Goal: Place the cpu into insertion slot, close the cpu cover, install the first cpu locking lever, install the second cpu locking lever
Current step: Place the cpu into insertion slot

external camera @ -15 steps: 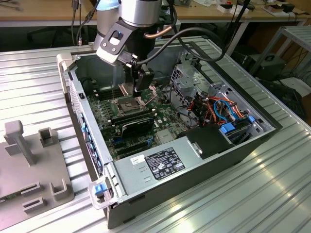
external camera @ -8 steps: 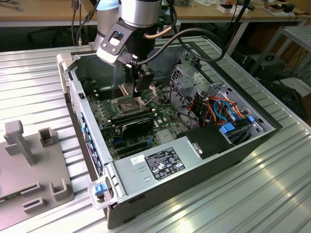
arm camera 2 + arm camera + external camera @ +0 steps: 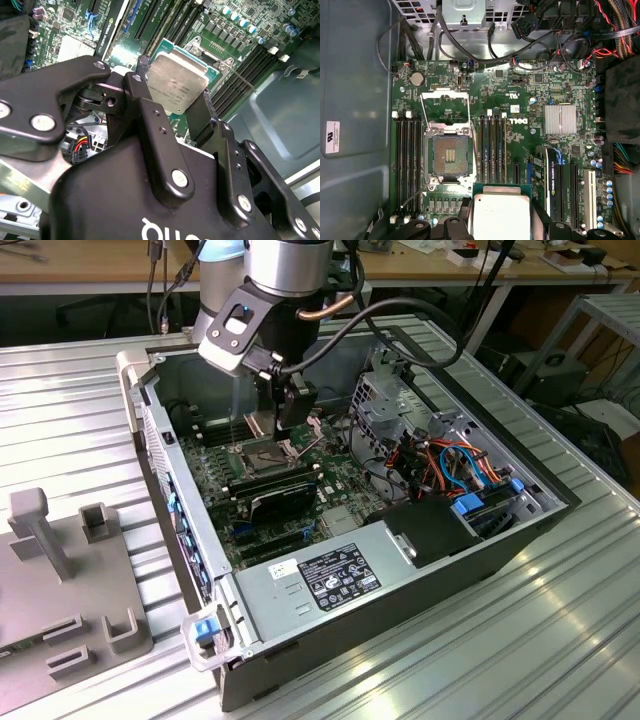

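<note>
Cpu (image 3: 178, 80) is off the board, pinched flat by two opposite edges between the black fingers of the gripper (image 3: 501, 224), metal top facing the wrist cameras. It hangs above the motherboard, near the insertion slot (image 3: 449, 156) but apart from it, so by my reading step one is not yet done. The slot is bare, its contact field exposed. The cpu cover (image 3: 445, 94) is swung open and lies back from the slot along its hinge edge. A thin wire lever (image 3: 412, 198) stands released, angled away from the slot corner; cover and both levers remain to do. Long memory slots (image 3: 407, 165) flank the slot on either side, close enough to crowd the fingers on the way down. Further off sit a finned heat sink (image 3: 561, 119) and a tangle of cables (image 3: 520, 30). The computer case (image 3: 190, 540) walls hem the arm in; a grey fixture (image 3: 60, 570) lies on the table outside.
</note>
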Controlling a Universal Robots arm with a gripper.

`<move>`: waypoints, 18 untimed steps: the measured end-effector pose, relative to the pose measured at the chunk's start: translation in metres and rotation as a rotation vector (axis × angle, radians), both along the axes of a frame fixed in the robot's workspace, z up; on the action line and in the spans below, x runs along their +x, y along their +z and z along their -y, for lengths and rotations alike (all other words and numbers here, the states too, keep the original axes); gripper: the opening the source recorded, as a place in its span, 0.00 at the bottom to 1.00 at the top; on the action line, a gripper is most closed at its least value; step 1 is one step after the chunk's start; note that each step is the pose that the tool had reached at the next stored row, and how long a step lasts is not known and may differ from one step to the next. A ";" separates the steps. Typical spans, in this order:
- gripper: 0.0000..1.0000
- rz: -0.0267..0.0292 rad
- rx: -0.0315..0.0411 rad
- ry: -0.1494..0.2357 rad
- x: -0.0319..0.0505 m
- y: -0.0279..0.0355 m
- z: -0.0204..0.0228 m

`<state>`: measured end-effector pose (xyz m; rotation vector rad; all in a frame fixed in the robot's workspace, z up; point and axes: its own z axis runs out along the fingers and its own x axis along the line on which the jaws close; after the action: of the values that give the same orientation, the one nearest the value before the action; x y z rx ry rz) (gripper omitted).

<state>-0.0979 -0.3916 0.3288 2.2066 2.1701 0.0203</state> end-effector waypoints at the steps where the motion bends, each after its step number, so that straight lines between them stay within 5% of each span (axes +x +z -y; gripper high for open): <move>1: 0.55 0.0000 0.0000 0.000 0.0004 -0.0028 0.0000; 4: 0.55 0.0000 -0.0001 0.000 0.0055 -0.0180 -0.0008; 9: 0.55 0.0000 -0.0001 0.000 0.0064 -0.0277 -0.0056; 18: 0.55 -0.0001 -0.0001 0.000 0.0232 -0.0435 -0.0306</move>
<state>-0.0747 -0.3610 0.2854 2.2063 2.1704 0.0201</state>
